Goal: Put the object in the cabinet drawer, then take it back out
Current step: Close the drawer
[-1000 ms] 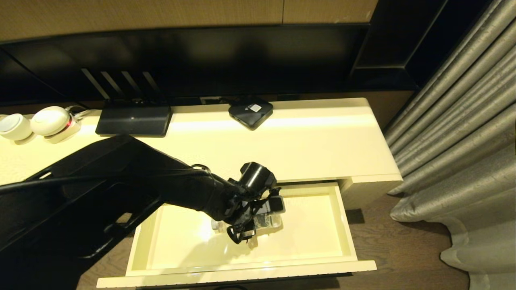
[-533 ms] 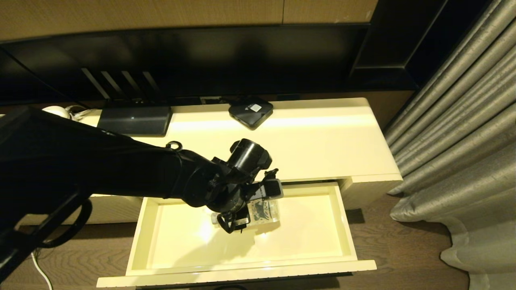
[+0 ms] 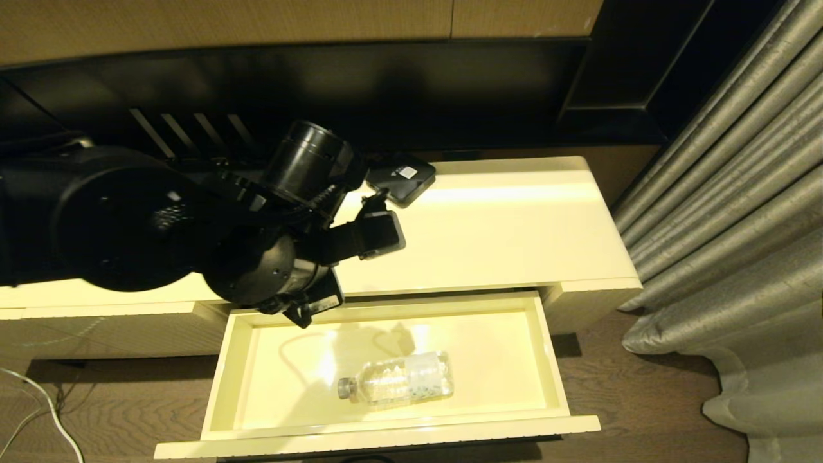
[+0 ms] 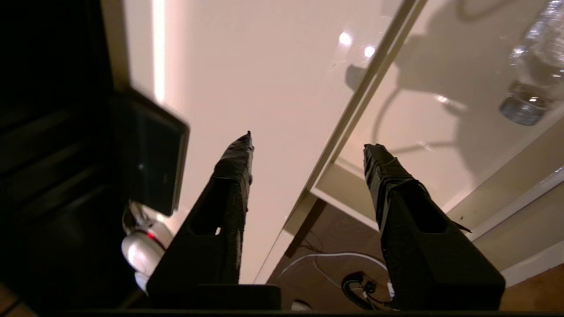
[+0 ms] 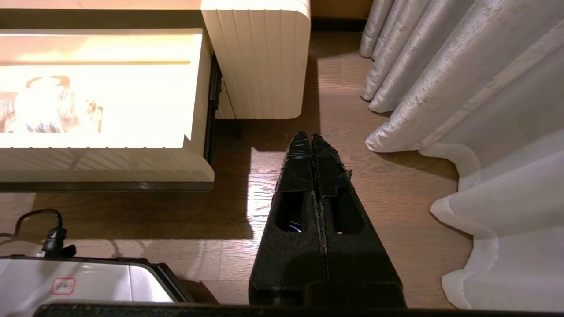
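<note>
Left hand up over tabletop front edge – fingers apart, empty. One bottle lying in one open drawer, near its front edge.

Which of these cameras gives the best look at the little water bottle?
The head view: the water bottle lies whole on its side in the open drawer, cap and label visible. The left wrist view catches only its cap end at the picture's edge. The right wrist view shows only a glare-washed blur there.
</note>
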Motion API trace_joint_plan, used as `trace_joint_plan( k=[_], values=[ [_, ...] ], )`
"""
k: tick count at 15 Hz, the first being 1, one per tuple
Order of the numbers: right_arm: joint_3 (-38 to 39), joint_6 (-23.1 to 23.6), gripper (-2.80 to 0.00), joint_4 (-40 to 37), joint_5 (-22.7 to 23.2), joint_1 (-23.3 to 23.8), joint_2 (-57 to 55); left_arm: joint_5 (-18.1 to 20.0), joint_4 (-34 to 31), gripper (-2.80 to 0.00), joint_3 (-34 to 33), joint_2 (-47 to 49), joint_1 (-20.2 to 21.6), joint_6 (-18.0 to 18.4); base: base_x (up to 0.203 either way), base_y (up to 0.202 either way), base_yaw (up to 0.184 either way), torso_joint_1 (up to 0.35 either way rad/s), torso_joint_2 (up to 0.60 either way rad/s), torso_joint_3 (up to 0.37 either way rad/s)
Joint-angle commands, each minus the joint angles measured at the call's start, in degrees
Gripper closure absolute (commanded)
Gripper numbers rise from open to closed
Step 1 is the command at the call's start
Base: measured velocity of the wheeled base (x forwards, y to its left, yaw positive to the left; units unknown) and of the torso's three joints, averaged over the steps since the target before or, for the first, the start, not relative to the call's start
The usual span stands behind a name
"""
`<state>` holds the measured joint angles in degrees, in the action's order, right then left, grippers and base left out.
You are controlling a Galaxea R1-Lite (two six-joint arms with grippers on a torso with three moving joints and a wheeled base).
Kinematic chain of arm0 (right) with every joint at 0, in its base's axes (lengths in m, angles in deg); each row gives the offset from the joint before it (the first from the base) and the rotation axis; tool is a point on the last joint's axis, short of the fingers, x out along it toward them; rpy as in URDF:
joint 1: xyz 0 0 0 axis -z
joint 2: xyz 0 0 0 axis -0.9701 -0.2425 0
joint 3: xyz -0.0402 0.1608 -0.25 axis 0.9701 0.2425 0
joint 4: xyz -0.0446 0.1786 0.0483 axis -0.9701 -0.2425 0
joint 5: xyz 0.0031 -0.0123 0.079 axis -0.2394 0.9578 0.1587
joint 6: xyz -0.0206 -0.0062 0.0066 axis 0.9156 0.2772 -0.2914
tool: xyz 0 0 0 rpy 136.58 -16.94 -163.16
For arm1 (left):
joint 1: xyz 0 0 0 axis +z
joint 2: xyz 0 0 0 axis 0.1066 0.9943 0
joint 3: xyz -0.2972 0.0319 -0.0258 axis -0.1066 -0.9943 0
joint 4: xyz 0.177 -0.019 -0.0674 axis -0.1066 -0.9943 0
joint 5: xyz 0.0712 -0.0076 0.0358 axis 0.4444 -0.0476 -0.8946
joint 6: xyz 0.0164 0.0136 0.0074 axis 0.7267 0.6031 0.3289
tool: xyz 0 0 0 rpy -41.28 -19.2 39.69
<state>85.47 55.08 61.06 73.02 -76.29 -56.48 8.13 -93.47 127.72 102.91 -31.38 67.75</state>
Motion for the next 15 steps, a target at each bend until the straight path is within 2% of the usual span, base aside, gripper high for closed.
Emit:
trace_joint_plan(
  k=[1,4,8,10,11,13,15],
  values=[
    [0.0,0.0,0.00,0.0,0.0,0.0,-0.1,-3.7,-1.2,0.00,-1.0,-7.4,1.4,-2.5,0.000,0.000,0.000,0.000,0.00,0.000],
    [0.0,0.0,0.00,0.0,0.0,0.0,-0.1,-4.4,-5.7,0.00,-2.8,-12.0,4.0,-8.9,0.000,0.000,0.000,0.000,0.00,0.000],
    [0.0,0.0,0.00,0.0,0.0,0.0,-0.1,-4.2,-11.5,0.00,-6.1,-18.8,4.7,-17.9,0.000,0.000,0.000,0.000,0.00,0.000],
    [0.0,0.0,0.00,0.0,0.0,0.0,-0.1,-2.7,-13.3,0.00,-9.2,-20.6,5.0,-25.7,0.000,0.000,0.000,0.000,0.00,0.000],
    [0.0,0.0,0.00,0.0,0.0,0.0,-0.1,-1.8,-14.2,0.00,-10.3,-21.2,5.0,-28.0,0.000,0.000,0.000,0.000,0.00,0.000],
    [0.0,0.0,0.00,0.0,0.0,0.0,-0.1,-0.4,-15.4,0.00,-16.6,-22.7,4.8,-37.2,0.000,0.000,0.000,0.000,0.00,0.000],
    [0.0,0.0,0.00,0.0,0.0,0.0,-0.1,0.3,-16.0,0.00,-22.5,-24.1,4.2,-44.4,0.000,0.000,0.000,0.000,0.00,0.000]
  ],
)
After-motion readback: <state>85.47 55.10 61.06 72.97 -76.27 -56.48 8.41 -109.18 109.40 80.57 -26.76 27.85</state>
